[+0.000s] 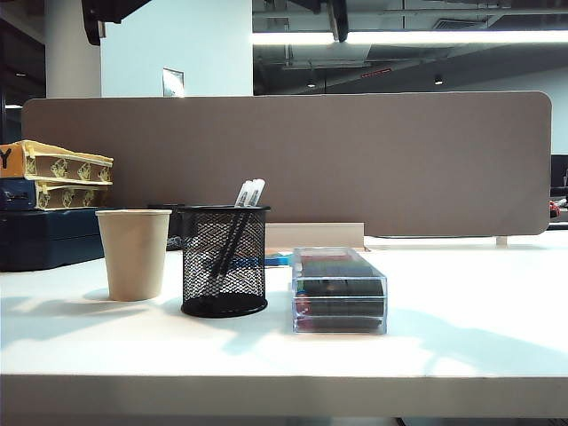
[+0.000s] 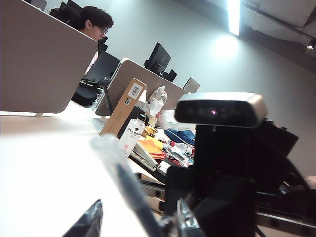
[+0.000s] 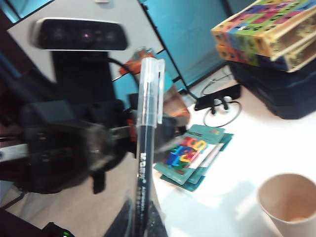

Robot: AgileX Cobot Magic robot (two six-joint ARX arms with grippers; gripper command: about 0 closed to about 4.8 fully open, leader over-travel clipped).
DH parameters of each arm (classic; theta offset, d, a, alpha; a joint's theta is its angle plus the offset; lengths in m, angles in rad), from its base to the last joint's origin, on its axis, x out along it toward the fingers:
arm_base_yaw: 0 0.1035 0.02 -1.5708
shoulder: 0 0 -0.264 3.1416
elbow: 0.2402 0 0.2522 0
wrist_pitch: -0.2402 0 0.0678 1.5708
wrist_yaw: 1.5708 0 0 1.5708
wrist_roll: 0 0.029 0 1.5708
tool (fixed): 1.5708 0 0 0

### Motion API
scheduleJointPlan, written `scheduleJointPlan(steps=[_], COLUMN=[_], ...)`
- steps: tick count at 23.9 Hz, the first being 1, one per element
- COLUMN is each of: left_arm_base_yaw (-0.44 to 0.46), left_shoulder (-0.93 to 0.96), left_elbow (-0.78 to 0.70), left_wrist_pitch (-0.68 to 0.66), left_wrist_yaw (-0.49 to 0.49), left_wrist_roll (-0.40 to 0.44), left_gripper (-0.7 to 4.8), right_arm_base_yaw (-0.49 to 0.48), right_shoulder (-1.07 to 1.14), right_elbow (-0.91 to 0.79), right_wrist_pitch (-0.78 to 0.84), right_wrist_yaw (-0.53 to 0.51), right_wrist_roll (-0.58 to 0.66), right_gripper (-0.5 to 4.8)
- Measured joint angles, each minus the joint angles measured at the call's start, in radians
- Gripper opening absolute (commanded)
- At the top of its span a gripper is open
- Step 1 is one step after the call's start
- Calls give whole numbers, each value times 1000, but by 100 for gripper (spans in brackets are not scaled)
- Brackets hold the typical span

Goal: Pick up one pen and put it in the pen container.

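- The right claw (image 3: 140,224) is pinched shut on a pen (image 3: 146,143), holding it upright above the counter (image 3: 276,143), near the paper cup (image 3: 289,205).
- The left claw (image 2: 136,217) is partly open with nothing between its fingers, facing the other arm.
- On the counter, the mesh cup (image 1: 224,260) stands between the paper cup and a clear box (image 1: 338,290); it holds two pens (image 1: 248,193).

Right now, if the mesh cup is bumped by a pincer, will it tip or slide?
The mesh cup probably tips before sliding: it looks light, being open wire, and stands a little taller than it is wide. The two pens leaning out over its rim likely add to that.
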Motion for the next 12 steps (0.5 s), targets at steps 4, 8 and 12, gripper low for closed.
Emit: scheduleJointPlan(steps=[4, 8, 12], left_arm_base_yaw=[0, 0, -1], left_shoulder=[11, 11, 11], left_elbow=[0, 0, 0], left_wrist_pitch=[2, 11, 31], left_wrist_yaw=[1, 2, 3], left_wrist_roll=[-2, -3, -3], left_gripper=[188, 180, 35], right_arm_base_yaw=[37, 47, 47], right_shoulder=[0, 1, 2], right_elbow=[0, 0, 0], right_wrist_pitch=[6, 6, 5], right_wrist_yaw=[-3, -3, -3], right_wrist_roll=[2, 2, 2], right_gripper=[-2, -2, -2])
